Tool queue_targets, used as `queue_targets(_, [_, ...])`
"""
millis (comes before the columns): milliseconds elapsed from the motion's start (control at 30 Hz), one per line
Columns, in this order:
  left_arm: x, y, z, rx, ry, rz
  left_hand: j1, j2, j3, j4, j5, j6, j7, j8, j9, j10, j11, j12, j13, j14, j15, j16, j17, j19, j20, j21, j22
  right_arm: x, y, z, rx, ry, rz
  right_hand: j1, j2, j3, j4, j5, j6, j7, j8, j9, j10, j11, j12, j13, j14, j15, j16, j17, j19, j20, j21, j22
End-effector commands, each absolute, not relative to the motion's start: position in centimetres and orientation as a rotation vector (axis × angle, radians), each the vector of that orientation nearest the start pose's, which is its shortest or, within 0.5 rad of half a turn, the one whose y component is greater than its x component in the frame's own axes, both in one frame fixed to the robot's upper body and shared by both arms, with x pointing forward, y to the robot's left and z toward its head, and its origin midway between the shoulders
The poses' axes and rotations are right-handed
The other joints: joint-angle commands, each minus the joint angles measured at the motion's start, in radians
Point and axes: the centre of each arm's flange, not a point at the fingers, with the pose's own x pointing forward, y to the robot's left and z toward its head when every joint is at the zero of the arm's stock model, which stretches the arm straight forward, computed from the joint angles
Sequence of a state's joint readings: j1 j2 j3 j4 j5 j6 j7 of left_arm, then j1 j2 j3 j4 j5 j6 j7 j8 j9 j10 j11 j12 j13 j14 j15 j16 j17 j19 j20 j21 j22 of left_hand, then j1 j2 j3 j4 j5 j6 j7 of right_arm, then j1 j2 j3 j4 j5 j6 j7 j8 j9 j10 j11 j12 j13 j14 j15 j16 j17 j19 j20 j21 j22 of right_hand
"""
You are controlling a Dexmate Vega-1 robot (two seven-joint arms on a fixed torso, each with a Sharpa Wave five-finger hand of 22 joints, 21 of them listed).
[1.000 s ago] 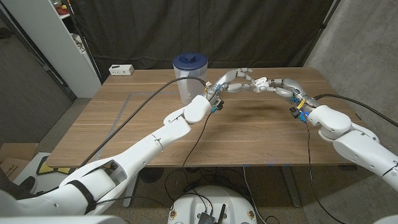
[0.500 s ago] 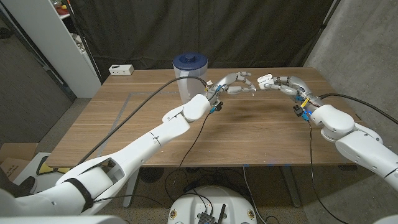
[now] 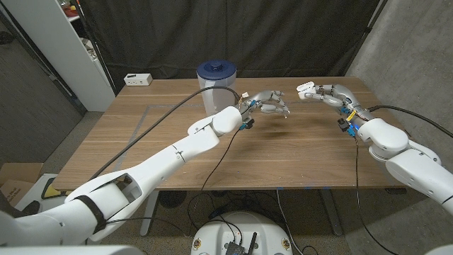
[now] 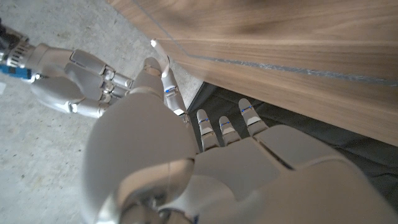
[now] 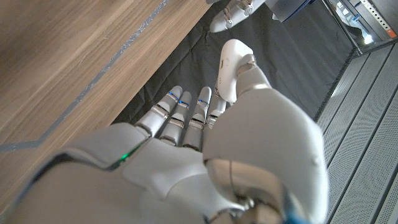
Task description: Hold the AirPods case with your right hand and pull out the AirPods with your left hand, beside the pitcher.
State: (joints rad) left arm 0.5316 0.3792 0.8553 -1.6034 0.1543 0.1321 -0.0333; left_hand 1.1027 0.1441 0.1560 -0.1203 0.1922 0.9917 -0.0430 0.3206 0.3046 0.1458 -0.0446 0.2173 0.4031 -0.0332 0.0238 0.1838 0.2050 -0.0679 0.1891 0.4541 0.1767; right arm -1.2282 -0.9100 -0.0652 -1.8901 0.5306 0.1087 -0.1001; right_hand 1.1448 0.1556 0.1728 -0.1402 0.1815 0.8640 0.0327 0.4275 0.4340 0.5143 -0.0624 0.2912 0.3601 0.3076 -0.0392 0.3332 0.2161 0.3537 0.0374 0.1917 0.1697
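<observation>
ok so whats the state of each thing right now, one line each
AirPods case: held in the right robot hand, above the table
right robot hand: gripping the case
left robot hand: raised, fingers curled, apart from the case; an AirPod in it can't be made out
pitcher: upright, blue lid on

table (image 3: 297,149): matt wood grain | pitcher (image 3: 216,88): clear plastic, blue lid | AirPods case (image 5: 232,62): glossy white plastic

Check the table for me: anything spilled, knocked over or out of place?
Nothing stands out. The pitcher stands upright with its blue lid on, beside the left hand. The right hand holds the white AirPods case above the table. No spill is visible.
</observation>
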Motion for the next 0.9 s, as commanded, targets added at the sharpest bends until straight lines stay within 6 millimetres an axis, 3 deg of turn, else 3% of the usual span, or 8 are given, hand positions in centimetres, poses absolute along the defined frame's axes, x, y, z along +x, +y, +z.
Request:
queue_targets(33, [60.0, -1.6, 3.7, 1.08, -0.611, -0.485, 0.004, 0.012, 0.003, -0.006, -0.005, 0.029, -0.015, 0.051, 0.125, -0.016, 0.001, -0.01, -0.007, -0.023, 0.007, -0.004, -0.004, -0.009, 0.007, -0.01, -0.001, 51.9, -35.5, 2.7, -0.356, -0.66, 0.145, 0.001, 0.006, 0.015, 0.011, 0.007, 0.048, -0.038, 0.004, 0.137, 0.003, 0.002, -0.001, 0.002, 0.0, -0.101, 0.004, 0.003, -0.002, 0.002, 0.001, 0.002])
queue_targets(400, [60.8, -2.3, 3.4, 1.273, -0.495, -0.467, 0.008, 0.011, 0.008, -0.009, -0.008, 0.038, -0.015, 0.046, 0.118, -0.027, 0.01, -0.012, -0.028, -0.053, 0.015, -0.004, -0.016, -0.024, 0.013, -0.034, -0.001, 51.9, -35.7, 2.6, -0.346, -0.648, 0.165, 0.0, 0.006, 0.015, 0.011, 0.007, 0.048, -0.04, 0.002, 0.138, 0.003, 0.003, -0.002, 0.003, -0.001, -0.101, 0.004, 0.003, -0.003, 0.003, 0.001, 0.002])
queue_targets(900, [61.5, -3.0, 2.2, 1.439, -0.409, -0.414, 0.005, 0.007, 0.008, -0.01, -0.01, 0.049, -0.015, 0.039, 0.106, -0.01, -0.001, -0.004, -0.05, -0.038, 0.001, 0.006, -0.022, -0.014, 0.013, -0.049, -0.001, 52.2, -35.5, 2.7, -0.336, -0.633, 0.18, -0.001, 0.006, 0.016, 0.011, 0.007, 0.049, -0.039, 0.001, 0.14, 0.004, 0.005, -0.003, 0.005, 0.0, -0.1, 0.005, 0.003, -0.005, 0.003, 0.001, 0.002])
